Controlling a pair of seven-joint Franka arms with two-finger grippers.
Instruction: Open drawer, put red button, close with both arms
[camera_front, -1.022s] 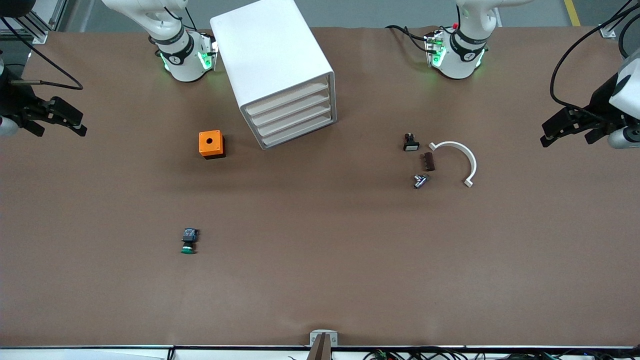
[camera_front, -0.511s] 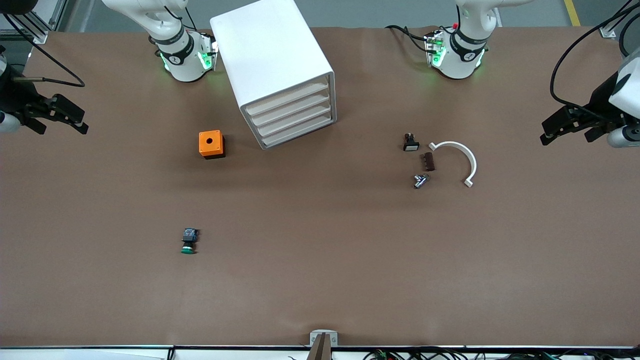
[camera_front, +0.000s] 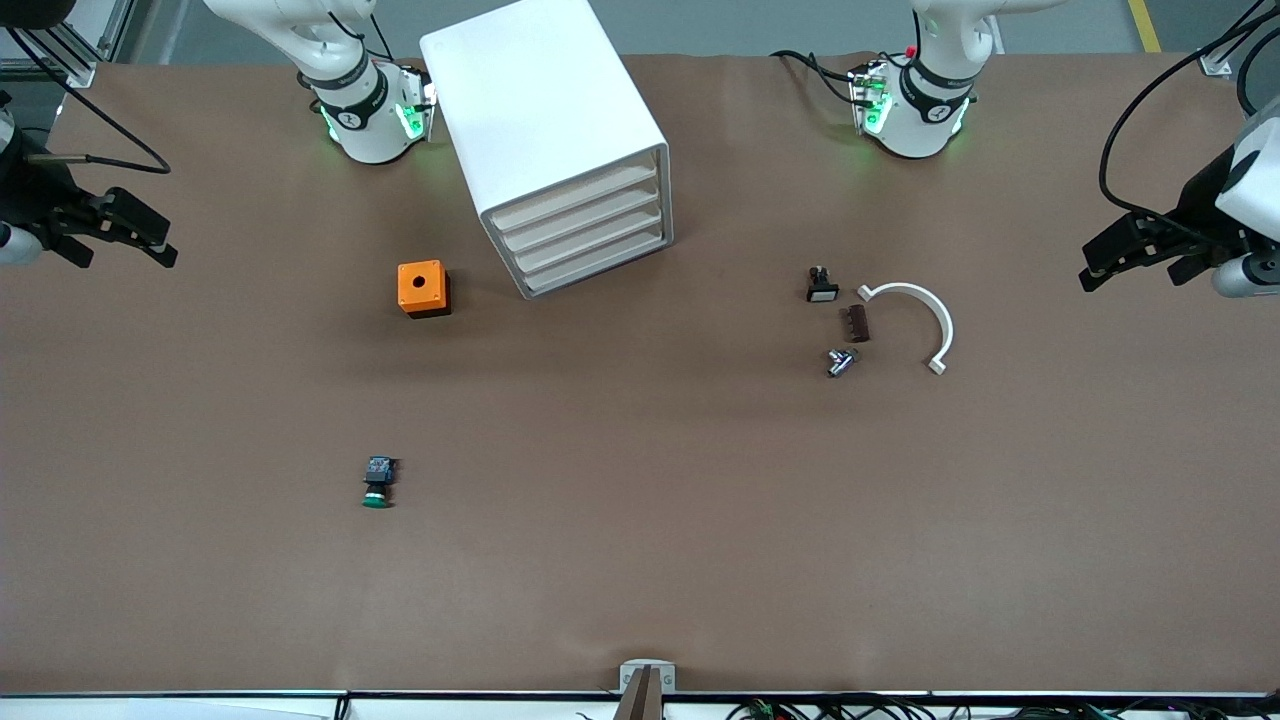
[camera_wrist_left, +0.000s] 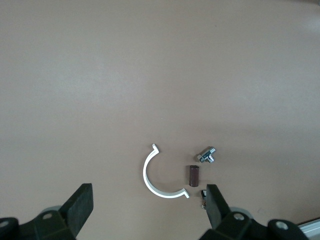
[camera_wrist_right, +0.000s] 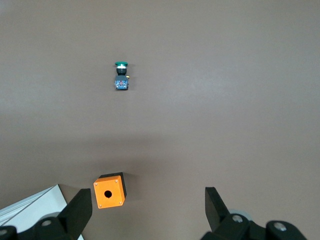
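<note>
Grippers first: the left gripper (camera_front: 1135, 270) hangs over the table's edge at the left arm's end, fingers spread wide and empty. The right gripper (camera_front: 120, 256) hangs likewise over the edge at the right arm's end, also wide open and empty. Both arms wait.

Nothing of the task looks done. All four drawers (camera_front: 582, 226) in the white cabinet (camera_front: 540, 110) near the base edge are shut. A small dark button (camera_front: 822, 285), probably the red one though its cap colour is unclear, lies beside a white curved clip (camera_front: 925, 312). A green button (camera_front: 377, 483) lies well apart, nearer the camera edge than an orange box (camera_front: 423, 288).
</note>
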